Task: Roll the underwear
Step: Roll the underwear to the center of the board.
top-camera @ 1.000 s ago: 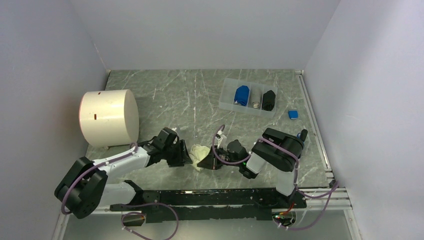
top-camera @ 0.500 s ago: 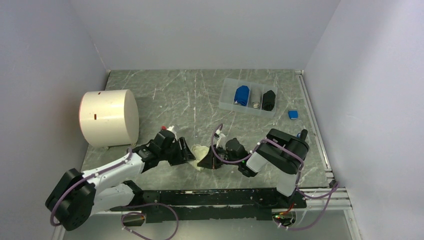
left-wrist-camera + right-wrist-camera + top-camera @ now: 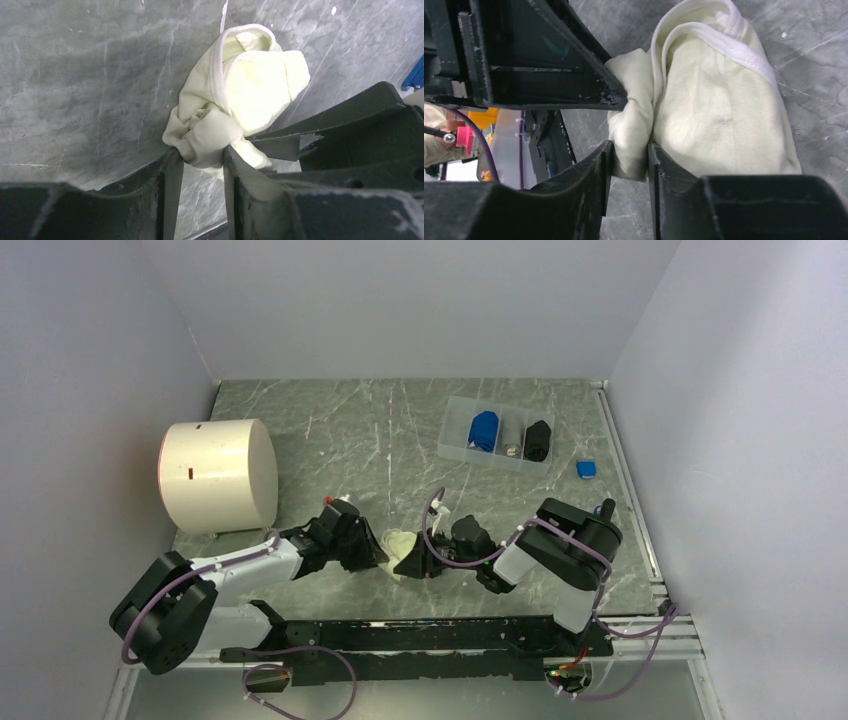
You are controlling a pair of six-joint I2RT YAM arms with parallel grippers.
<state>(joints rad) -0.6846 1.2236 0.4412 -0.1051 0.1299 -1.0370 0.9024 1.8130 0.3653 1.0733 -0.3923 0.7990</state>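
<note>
While the cream underwear (image 3: 399, 540) lay bunched between them, the left gripper (image 3: 201, 152) and right gripper (image 3: 630, 146) each pinched its folds.

text: none legible | labels: none | brands: none | numbers: none | signs: none | views: 3

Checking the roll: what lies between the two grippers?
Only the bunched cream-yellow underwear; the top view shows it, and the wrist views show left gripper and right gripper each pinching a fold.
</note>
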